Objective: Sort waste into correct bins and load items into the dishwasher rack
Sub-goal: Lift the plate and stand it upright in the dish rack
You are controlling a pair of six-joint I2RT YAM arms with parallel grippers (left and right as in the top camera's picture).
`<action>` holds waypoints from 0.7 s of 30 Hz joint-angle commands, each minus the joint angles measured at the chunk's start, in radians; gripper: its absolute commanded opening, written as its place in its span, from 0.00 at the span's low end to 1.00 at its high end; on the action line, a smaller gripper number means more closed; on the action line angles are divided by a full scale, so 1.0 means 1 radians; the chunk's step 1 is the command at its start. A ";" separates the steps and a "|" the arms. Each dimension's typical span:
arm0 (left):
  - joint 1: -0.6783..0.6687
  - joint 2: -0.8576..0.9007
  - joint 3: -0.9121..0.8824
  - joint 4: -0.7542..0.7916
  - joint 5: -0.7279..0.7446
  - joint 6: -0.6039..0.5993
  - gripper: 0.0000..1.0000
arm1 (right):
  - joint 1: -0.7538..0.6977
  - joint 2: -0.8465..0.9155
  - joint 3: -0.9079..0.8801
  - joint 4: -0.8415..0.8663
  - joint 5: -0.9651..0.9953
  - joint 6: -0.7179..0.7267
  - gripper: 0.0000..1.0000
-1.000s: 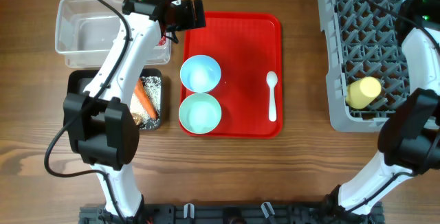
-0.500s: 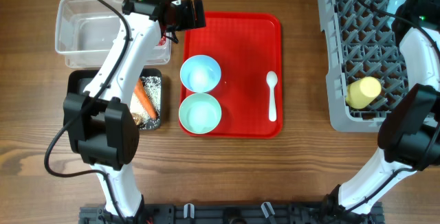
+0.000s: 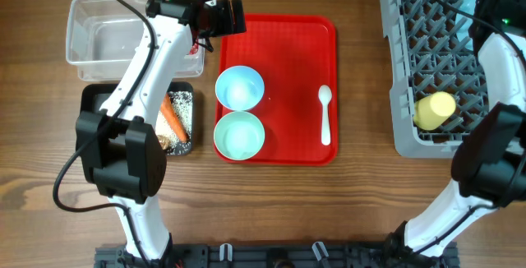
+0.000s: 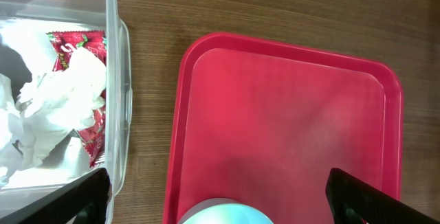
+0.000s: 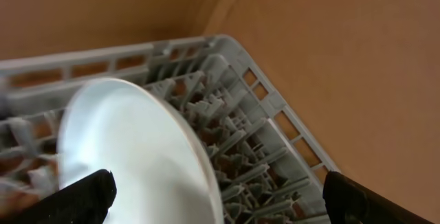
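A robot lab's test bench: left arm (image 3: 149, 75) and right arm (image 3: 500, 87) mounted at a wood-grain tabletop (image 3: 362, 210), with a dishwasher rack (image 3: 411, 62) staged on it.

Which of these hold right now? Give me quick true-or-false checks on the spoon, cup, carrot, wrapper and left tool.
1. The white spoon lies on the red tray. True.
2. The yellow cup sits on the red tray. False: it lies in the grey rack.
3. The carrot is in the clear tub. False: it lies in the black tray.
4. The red wrapper and white tissue are in the clear tub. True.
5. The left tool is shut on a bowl. False: it is open and empty; the pale blue bowl and mint bowl sit on the red tray.
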 commanded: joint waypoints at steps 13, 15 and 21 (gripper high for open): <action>0.061 -0.169 -0.002 -0.028 -0.029 0.024 1.00 | 0.186 -0.262 0.006 -0.388 -0.969 0.438 1.00; 0.061 -0.211 -0.003 -0.039 -0.047 0.024 1.00 | 0.257 -0.213 0.006 -0.439 -0.977 0.456 1.00; 0.061 -0.244 -0.003 -0.058 -0.119 0.024 1.00 | 0.475 -0.056 0.006 -0.451 -0.915 0.456 0.88</action>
